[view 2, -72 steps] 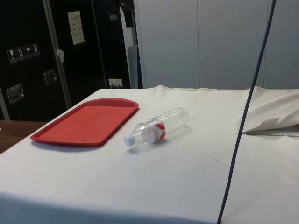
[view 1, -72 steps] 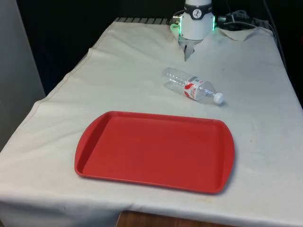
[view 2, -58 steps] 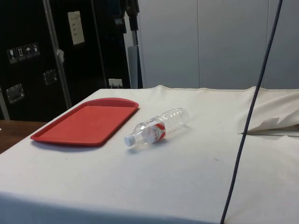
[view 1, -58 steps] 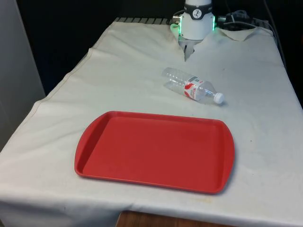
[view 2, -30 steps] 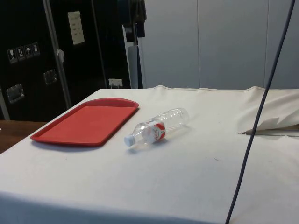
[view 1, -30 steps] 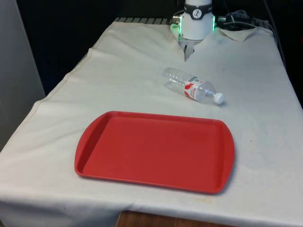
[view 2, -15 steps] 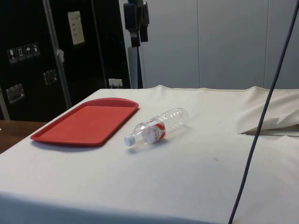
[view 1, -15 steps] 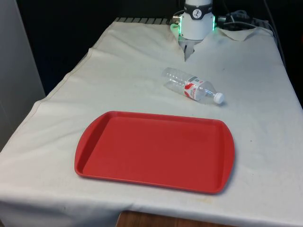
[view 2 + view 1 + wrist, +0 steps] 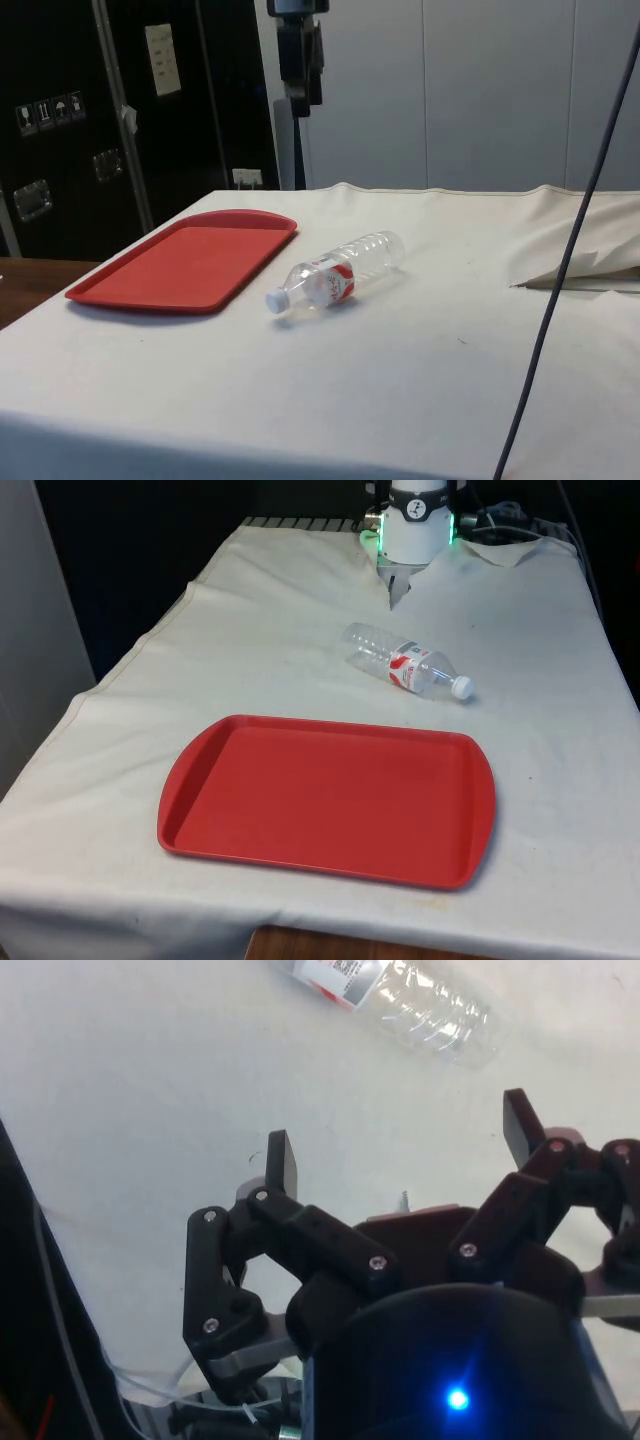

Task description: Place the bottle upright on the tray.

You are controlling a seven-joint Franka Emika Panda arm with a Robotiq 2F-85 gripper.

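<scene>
Partly cropped bottle (image 9: 400,1000) (cap unseen)

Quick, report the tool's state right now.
Tool: open, holding nothing; the bottle lies on its side on the cloth, untouched.

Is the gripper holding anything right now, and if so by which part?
Nothing is held. The gripper has its jaws open and empty above the cloth, and the bottle lies on its side on the table, apart from the tray.
</scene>
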